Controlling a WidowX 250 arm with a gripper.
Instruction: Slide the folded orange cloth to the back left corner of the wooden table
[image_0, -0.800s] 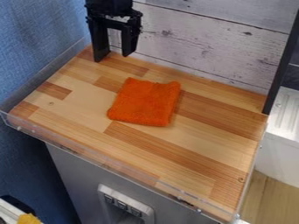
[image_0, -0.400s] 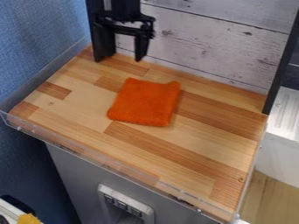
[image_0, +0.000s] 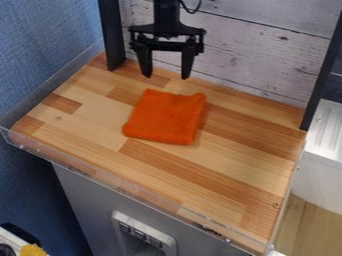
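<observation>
Risk of a poor grip on the cloth

In the camera view, your claw (image_0: 165, 77) is released, with nothing in it, near the far edge of the folded orange cloth (image_0: 165, 117). The cloth lies flat on the wooden tabletop (image_0: 220, 175). If you close too high, the tips may miss it; if you press too low, they may scrape the wood.

Wooden counter top (image_0: 220, 175): butcher-block pattern, strips of pale and darker brown running slantwise across the view. Clear strip (image_0: 133, 189) along the near edge, upright, see-through. Two small marks in the wood: a left mark (image_0: 58, 118) towards the left side, a right mark (image_0: 275, 205) near the right-hand edge. Lying directly on the wood, a little back from the middle: orange cloth (image_0: 165, 117), flat, roughly square, looks folded, far edge dipping between its corners
</observation>
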